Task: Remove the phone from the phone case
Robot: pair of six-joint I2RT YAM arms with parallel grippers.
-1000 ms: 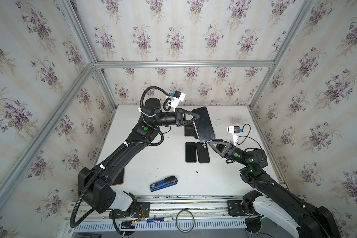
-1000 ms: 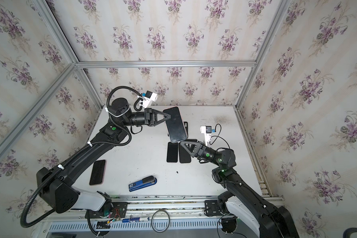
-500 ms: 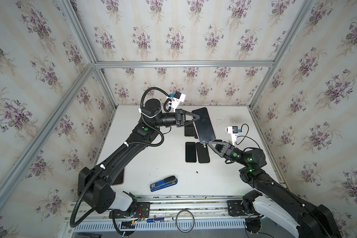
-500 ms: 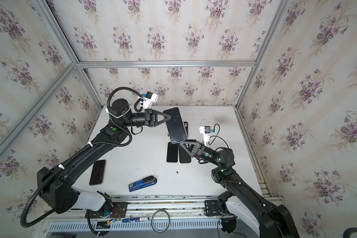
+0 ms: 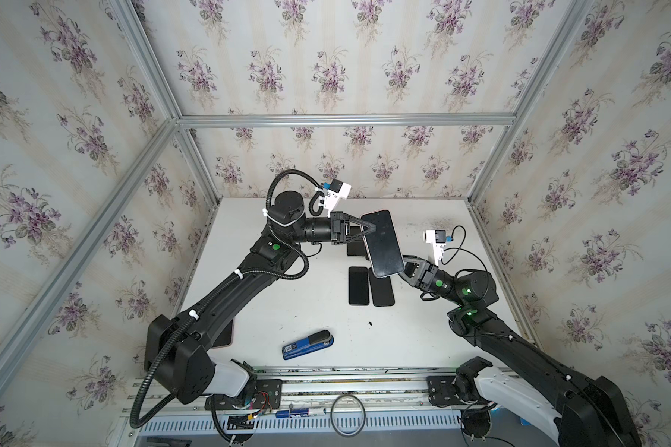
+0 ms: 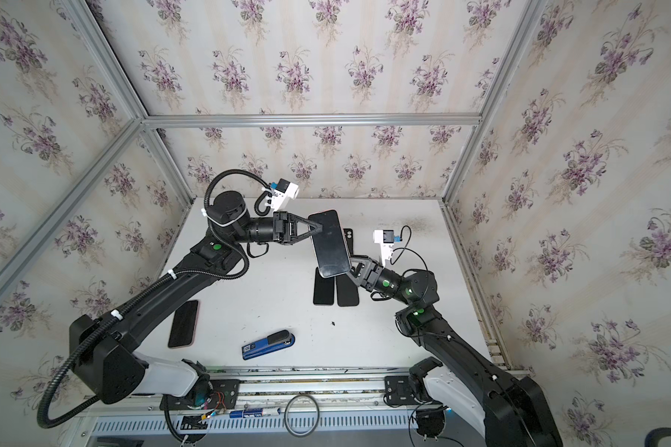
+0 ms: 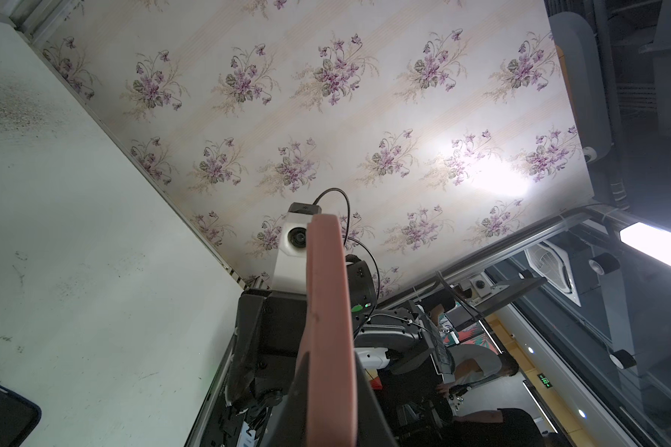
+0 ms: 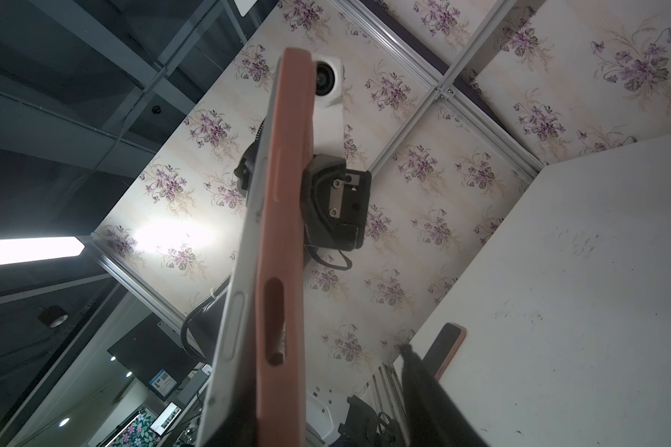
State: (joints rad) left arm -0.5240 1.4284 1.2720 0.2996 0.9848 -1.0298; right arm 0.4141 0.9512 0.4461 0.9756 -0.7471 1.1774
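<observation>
A phone (image 5: 382, 244) (image 6: 330, 244) in a pink phone case hangs tilted above the table's middle, screen up. My left gripper (image 5: 366, 228) (image 6: 314, 229) is shut on its upper long edge; the left wrist view shows the pink case edge (image 7: 328, 309) running out from between the jaws. My right gripper (image 5: 403, 265) (image 6: 352, 266) stands open at the phone's lower end. In the right wrist view the silver phone side (image 8: 237, 309) spreads away from the pink case (image 8: 287, 193) toward the camera. One dark finger (image 8: 427, 391) stands clear of the case; the other is hidden.
Two black phones (image 5: 358, 285) (image 5: 381, 288) lie side by side under the held phone, with a dark case (image 6: 348, 236) behind them. A blue stapler (image 5: 308, 344) lies near the front edge. Another pink-cased phone (image 6: 183, 323) lies at the front left.
My right gripper has moved up to the phone's lower end and its jaws have narrowed. The left gripper has lowered the phone slightly.
</observation>
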